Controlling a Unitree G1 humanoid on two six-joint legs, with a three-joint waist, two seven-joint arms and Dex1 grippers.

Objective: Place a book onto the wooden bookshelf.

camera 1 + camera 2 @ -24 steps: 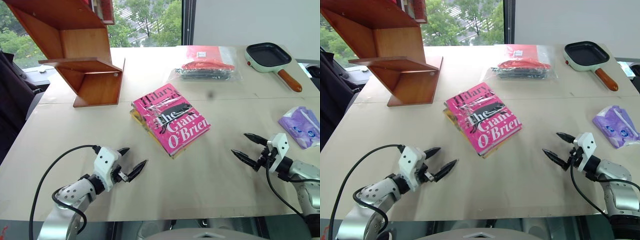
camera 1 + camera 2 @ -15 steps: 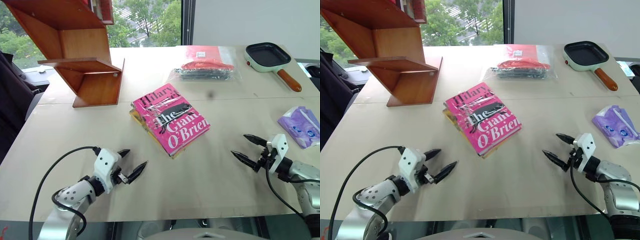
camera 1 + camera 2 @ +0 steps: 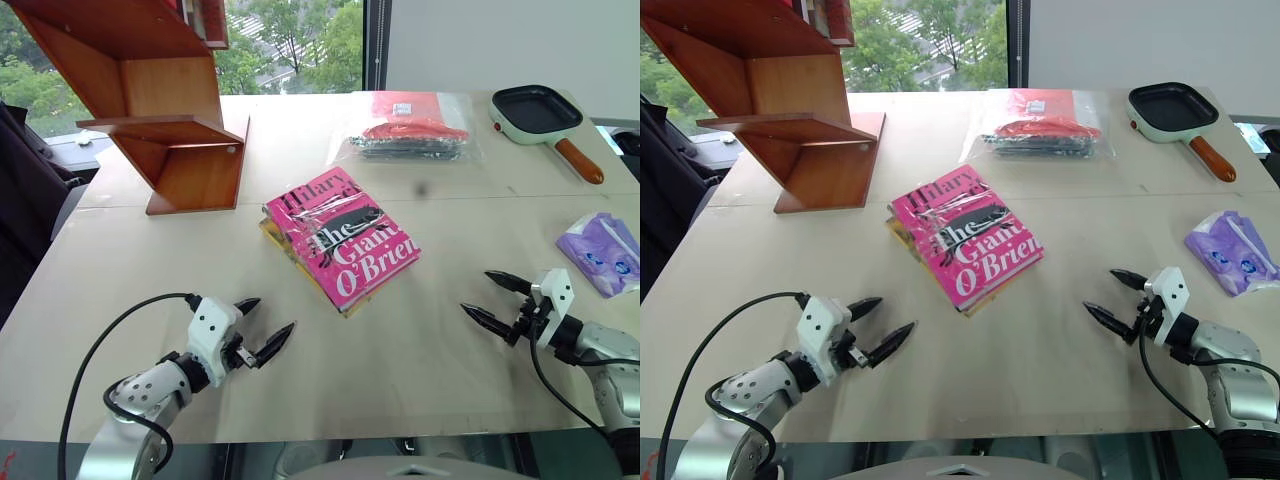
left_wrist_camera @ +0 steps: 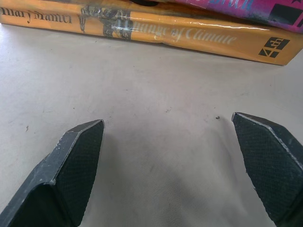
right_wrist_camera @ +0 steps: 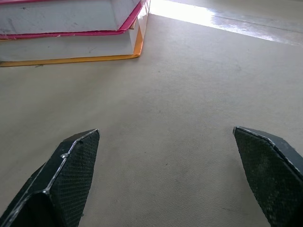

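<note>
The pink book (image 3: pixel 342 240) lettered "The Giant, O'Brien" lies flat in the middle of the beige table (image 3: pixel 400 350), stacked on a yellow-orange book (image 4: pixel 156 33). The reddish-brown wooden bookshelf (image 3: pixel 150 100) stands at the far left of the table. My left gripper (image 3: pixel 262 324) hovers open near the front left, pointing toward the book stack, well short of it. My right gripper (image 3: pixel 492 300) is open at the front right, pointing left toward the stack; its wrist view shows the books' page edges (image 5: pixel 66 28). Nothing sits between either pair of fingers.
A clear plastic bag with red and black contents (image 3: pixel 410 130) lies behind the books. A black frying pan with a wooden handle (image 3: pixel 545 115) sits at the far right corner. A purple packet (image 3: pixel 603 252) lies at the right edge.
</note>
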